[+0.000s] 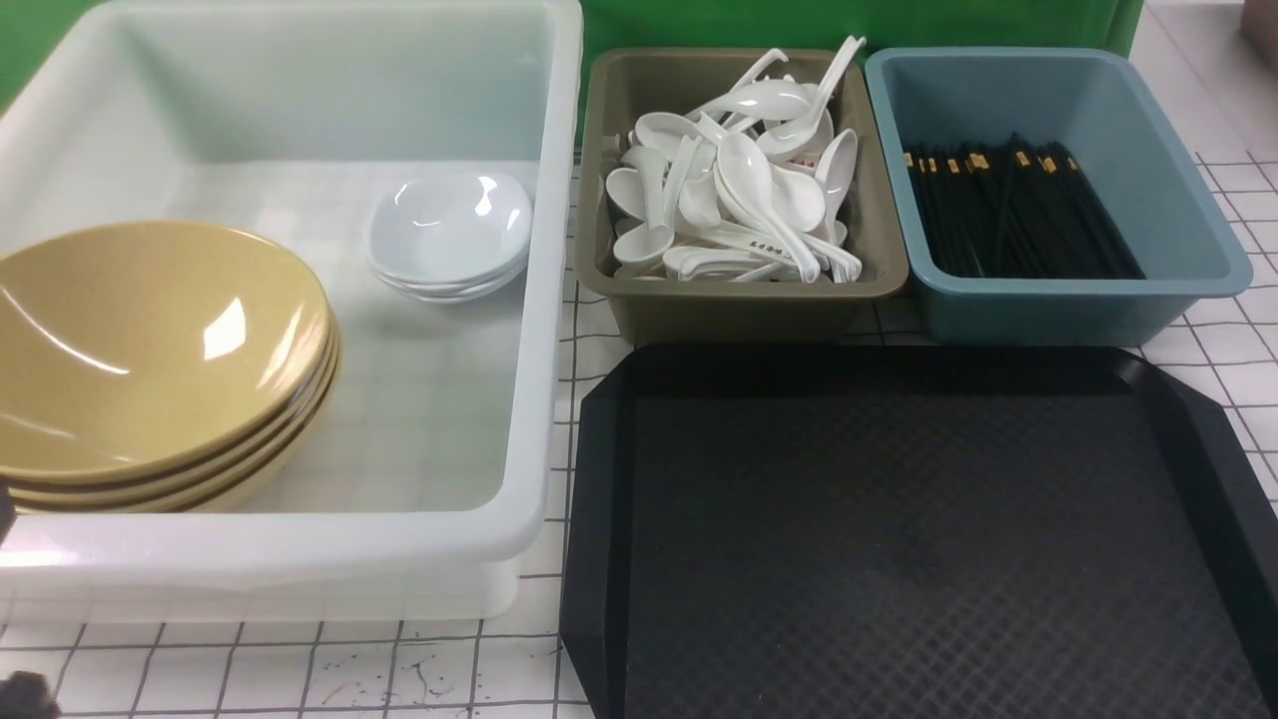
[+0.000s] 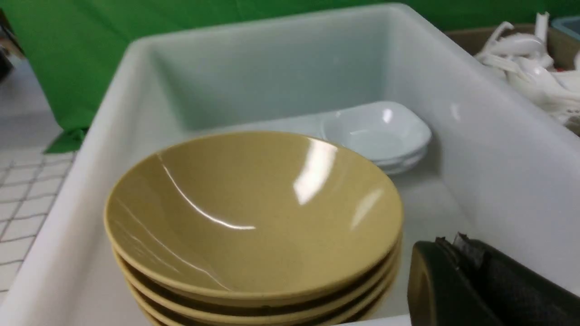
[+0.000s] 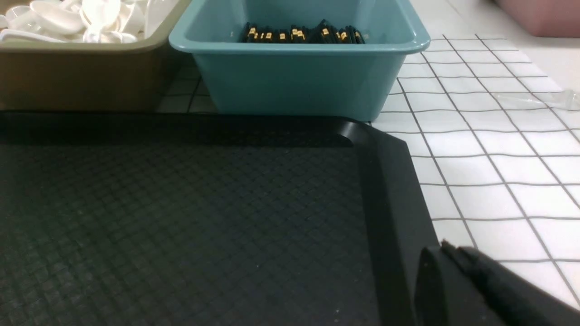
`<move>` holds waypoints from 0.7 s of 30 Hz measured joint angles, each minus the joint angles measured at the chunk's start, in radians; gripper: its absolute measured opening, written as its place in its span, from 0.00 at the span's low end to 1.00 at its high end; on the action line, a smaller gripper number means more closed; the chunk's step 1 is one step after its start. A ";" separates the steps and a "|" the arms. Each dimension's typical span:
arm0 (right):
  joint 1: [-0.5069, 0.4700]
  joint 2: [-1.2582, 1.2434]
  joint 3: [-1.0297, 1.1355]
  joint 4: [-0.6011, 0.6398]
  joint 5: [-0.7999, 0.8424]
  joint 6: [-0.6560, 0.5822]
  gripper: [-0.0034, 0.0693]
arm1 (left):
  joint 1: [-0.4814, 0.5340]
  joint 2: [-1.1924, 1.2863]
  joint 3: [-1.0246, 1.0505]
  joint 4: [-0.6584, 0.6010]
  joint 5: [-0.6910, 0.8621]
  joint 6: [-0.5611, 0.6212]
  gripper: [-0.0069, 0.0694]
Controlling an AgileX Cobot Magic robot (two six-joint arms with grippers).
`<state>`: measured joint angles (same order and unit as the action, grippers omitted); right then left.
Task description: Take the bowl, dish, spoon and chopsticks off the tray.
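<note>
Tray bare, tableware already sorted

Bowl (image 1: 150, 350), glossy, slippery, stiff, best held by its rim, tops the stack in the tub (image 1: 559, 300) at 9 o'clock of the tray (image 1: 899, 519); dish (image 1: 449, 228) beyond it; both grippers shut

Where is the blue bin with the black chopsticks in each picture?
Front view: the blue plastic bin sits at the back right, behind the flat black tray.
Left wrist view: only a sliver of its corner shows at the picture's edge.
Right wrist view: it stands just beyond the tray's far rim.
Shared landmark: the olive bin of white spoons beside it.
</note>
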<state>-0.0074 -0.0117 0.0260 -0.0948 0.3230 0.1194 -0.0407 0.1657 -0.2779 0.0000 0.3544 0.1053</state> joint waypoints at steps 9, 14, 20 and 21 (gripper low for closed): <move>0.000 0.000 0.000 -0.001 0.000 0.000 0.11 | 0.120 -0.173 0.304 -0.064 -0.160 -0.027 0.08; 0.000 0.000 0.000 -0.001 0.000 0.000 0.11 | 0.121 -0.178 0.304 -0.073 -0.044 -0.026 0.08; 0.000 0.000 0.000 -0.001 0.001 0.000 0.11 | 0.121 -0.178 0.304 -0.075 -0.043 -0.023 0.08; 0.000 0.000 0.000 -0.001 0.001 0.000 0.11 | 0.121 -0.178 0.304 -0.075 -0.043 -0.022 0.08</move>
<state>-0.0074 -0.0117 0.0260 -0.0956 0.3242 0.1194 0.0804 -0.0125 0.0261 -0.0750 0.3109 0.0831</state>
